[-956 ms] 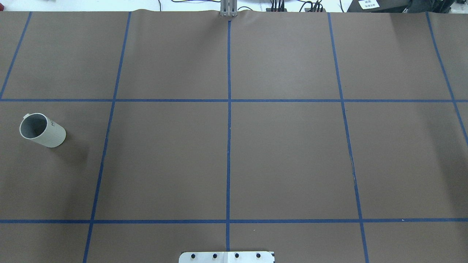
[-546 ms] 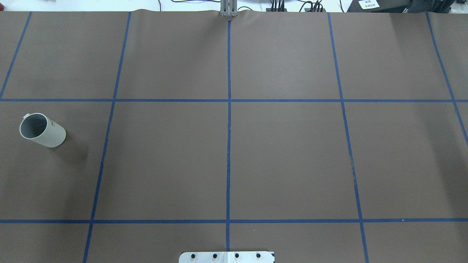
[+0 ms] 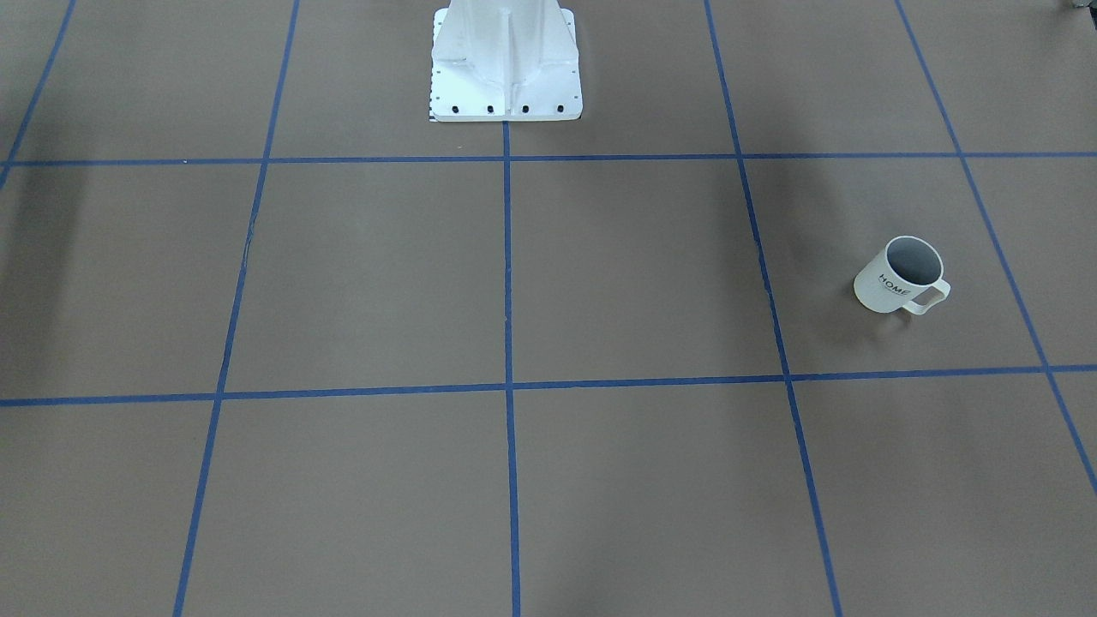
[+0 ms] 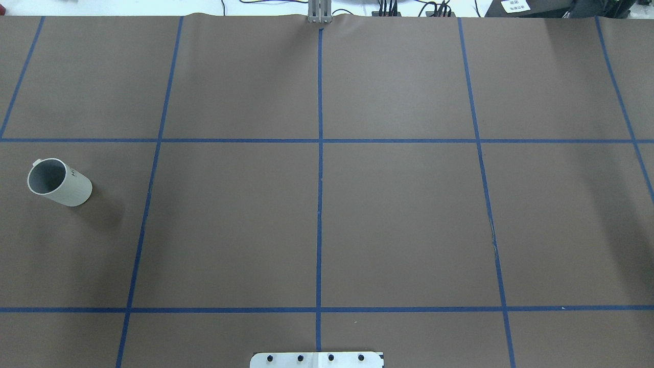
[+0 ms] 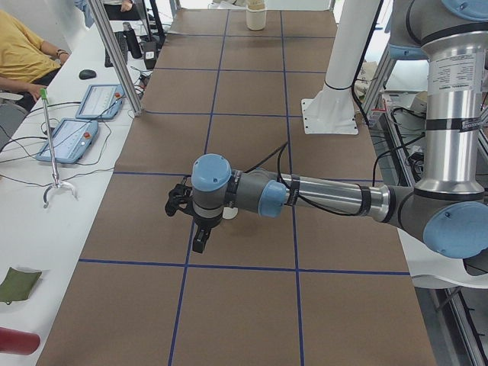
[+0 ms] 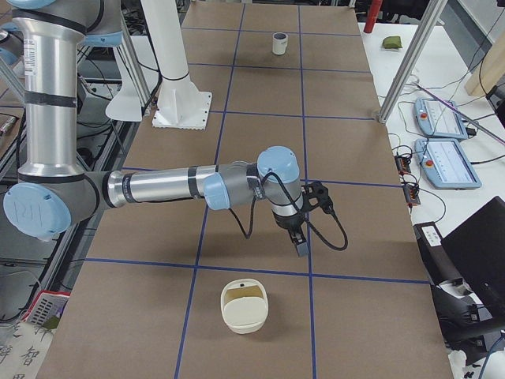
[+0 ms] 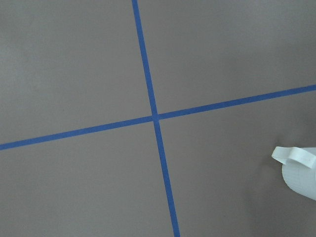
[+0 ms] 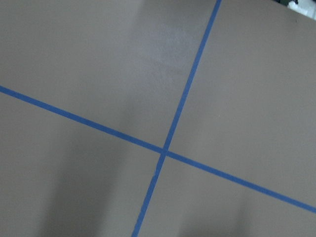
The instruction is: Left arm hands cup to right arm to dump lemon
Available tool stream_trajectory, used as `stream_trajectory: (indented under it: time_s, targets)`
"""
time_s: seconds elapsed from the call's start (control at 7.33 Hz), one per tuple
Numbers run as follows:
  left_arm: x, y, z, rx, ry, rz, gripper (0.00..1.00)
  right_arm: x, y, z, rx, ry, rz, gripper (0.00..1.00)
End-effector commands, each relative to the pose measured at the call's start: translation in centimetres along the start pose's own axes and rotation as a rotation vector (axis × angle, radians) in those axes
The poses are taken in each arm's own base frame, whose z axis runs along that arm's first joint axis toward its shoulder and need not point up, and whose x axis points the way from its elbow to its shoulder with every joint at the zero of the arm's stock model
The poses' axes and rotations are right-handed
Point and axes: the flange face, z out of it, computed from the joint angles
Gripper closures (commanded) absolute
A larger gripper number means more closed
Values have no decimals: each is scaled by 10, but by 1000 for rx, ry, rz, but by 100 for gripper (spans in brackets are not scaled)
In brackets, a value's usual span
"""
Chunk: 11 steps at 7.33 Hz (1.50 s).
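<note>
The off-white cup [image 4: 59, 183] with "HOME" lettering stands upright at the table's left side in the overhead view. It also shows in the front view [image 3: 900, 276], far off in the exterior right view [image 6: 279, 43], and partly at the left wrist view's lower right edge [image 7: 298, 170]. Its greyish inside shows no lemon; the lemon is hidden or out of view. My left gripper [image 5: 200, 240] hangs over the table on the near arm. My right gripper [image 6: 301, 245] hangs over the table's right part. I cannot tell whether either is open or shut.
The white robot base [image 3: 506, 86] stands at the table's middle edge. A cream container [image 6: 245, 304] sits near the table's right end. Blue tape lines [image 4: 319, 204] cross the brown table cover. An operator [image 5: 27, 61] and control pads [image 5: 69, 137] are beside the table.
</note>
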Motion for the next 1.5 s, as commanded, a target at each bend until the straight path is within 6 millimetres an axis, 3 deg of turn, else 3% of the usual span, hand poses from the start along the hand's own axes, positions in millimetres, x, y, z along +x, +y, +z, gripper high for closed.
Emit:
stream_trajectory:
  time_s: [0.0, 0.14, 0.27, 0.41, 0.68, 0.96, 1.09, 1.37]
  targets:
    - [2, -21, -1, 121, 5, 123, 0, -12, -8, -9, 65, -49, -18, 0]
    - [-1, -20, 2, 132, 5, 117, 0, -15, -10, -8, 67, -78, -12, 0]
    - [7, -25, -4, 160, 15, 88, 0, -34, -20, -11, 88, -107, -43, 0]
    - [19, -27, 2, 161, 62, -28, 0, -60, -39, -5, 101, -141, -42, 0]
    - [66, -19, 44, 131, 145, -170, 0, -122, -60, 18, 121, -223, -5, 1]
    - [102, 20, 86, 189, 151, -329, 0, -181, -72, 46, 129, -239, 48, 1]
    - [117, 30, 106, 172, 134, -345, 0, -194, -74, 55, 122, -228, 40, 1]
    - [141, 45, 132, 103, 140, -384, 0, -201, -75, 59, 120, -229, 25, 1]
